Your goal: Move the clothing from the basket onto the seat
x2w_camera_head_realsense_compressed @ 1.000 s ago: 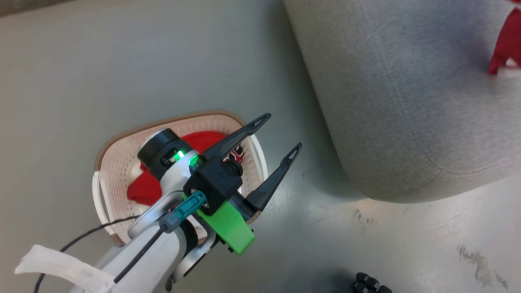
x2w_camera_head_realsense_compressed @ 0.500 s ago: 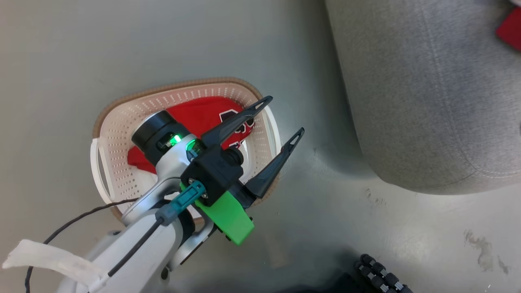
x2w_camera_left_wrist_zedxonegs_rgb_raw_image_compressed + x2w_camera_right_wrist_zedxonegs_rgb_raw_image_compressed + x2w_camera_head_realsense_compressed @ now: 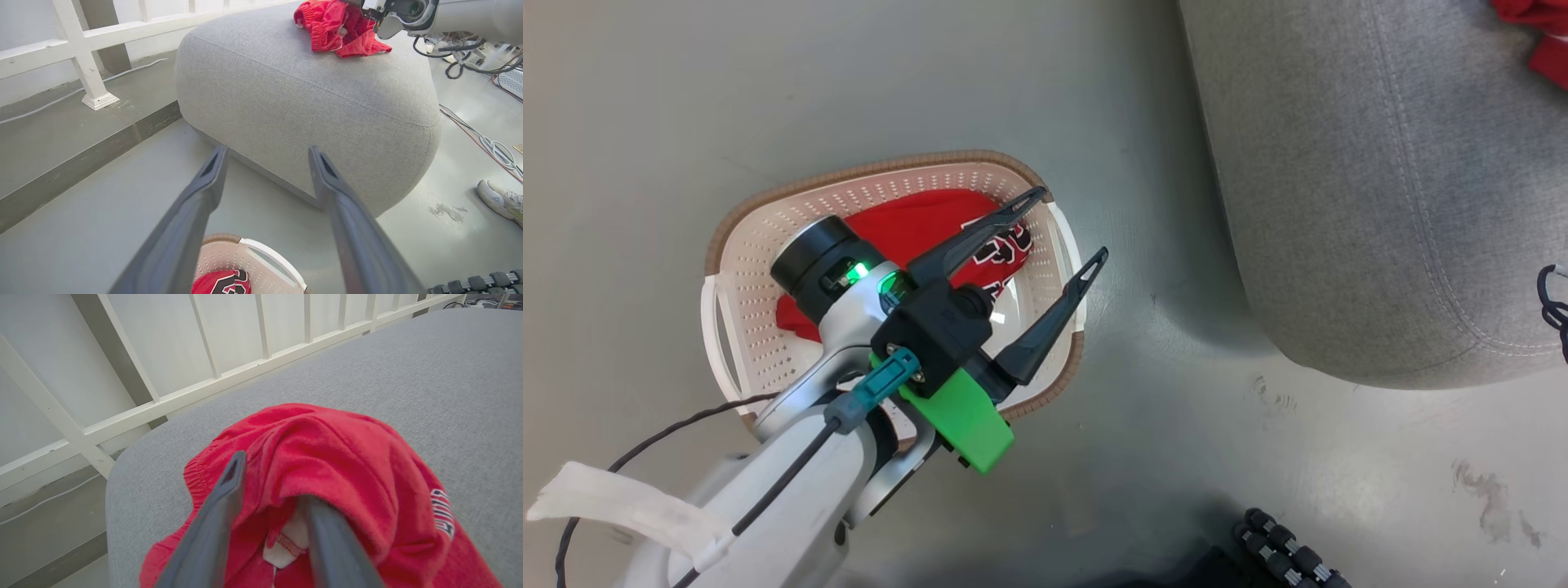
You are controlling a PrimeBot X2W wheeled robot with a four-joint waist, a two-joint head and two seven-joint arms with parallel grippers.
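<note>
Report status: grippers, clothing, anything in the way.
Left gripper open above basket. Right gripper parted around red garment lying on seat. Second red garment in basket. Shoe on floor beside seat, away from basket.

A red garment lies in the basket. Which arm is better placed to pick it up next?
Left. The left end effector is open, just above the basket and its red garment. The right end effector is away on the seat, at the other garment.

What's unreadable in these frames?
Head view: the red lettered garment in the cream perforated basket is partly behind the left gripper and arm; lettering incomplete.
Head view: the red crumpled garment on the grey fabric seat is cut by the top-right edge.
Right wrist view: that garment covers one right gripper fingertip; grip unclear.
</note>
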